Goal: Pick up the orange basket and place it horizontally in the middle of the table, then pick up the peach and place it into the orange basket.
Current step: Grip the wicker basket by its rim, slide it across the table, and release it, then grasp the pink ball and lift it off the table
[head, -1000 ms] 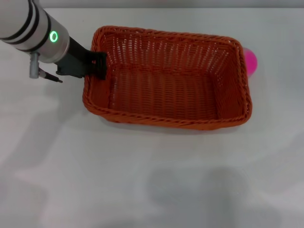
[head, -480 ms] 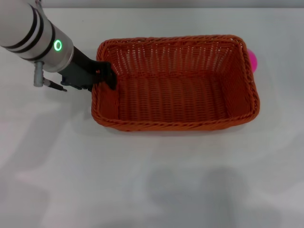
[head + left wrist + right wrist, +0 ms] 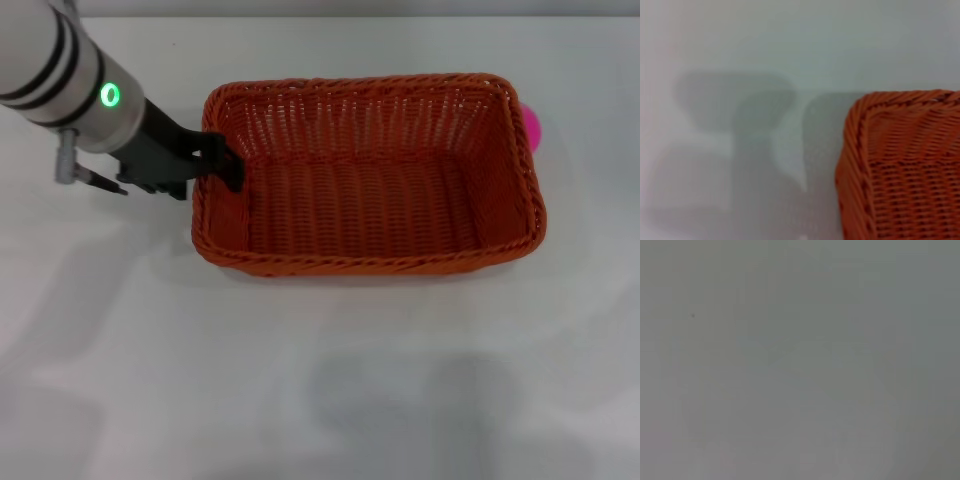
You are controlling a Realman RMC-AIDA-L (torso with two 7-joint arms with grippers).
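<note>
While orange basket [image 3: 368,175] sits lengthwise mid-table [image 3: 300,380], left gripper [image 3: 222,165] releases its 9 o'clock rim; peach [image 3: 530,126] peeks out touching its 2 o'clock corner.

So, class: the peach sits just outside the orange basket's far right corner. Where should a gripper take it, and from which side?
Probably from above, across its round middle. The peach is mostly hidden behind the orange basket, whose raised wall blocks a low approach from the near-left side; its top and right stay open. The left gripper is at the basket's opposite end.
</note>
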